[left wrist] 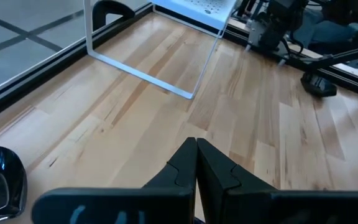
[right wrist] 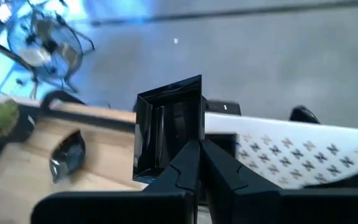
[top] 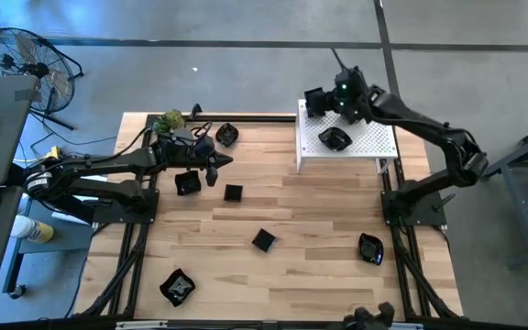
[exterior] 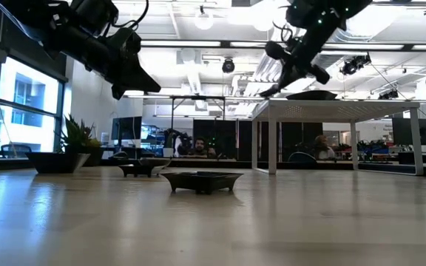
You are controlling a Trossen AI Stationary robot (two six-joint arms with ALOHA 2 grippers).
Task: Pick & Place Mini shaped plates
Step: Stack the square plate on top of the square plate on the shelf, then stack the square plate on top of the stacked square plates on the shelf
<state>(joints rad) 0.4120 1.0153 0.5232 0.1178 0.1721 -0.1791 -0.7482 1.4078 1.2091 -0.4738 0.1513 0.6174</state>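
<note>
Wooden bench (top: 319,229) fills the centre; at upper right the right tool (top: 315,101) pinches a square plate (right wrist: 169,127) by its wall above the white rack (top: 374,137), so it may swing loose. Left tool (top: 225,162) closed, empty.

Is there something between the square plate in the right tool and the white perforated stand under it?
Another square plate lies under it. The right tool is shut on the square plate above the white stand. Two plates already lie on the stand, so the free perforated surface beside them looks safer.
</note>
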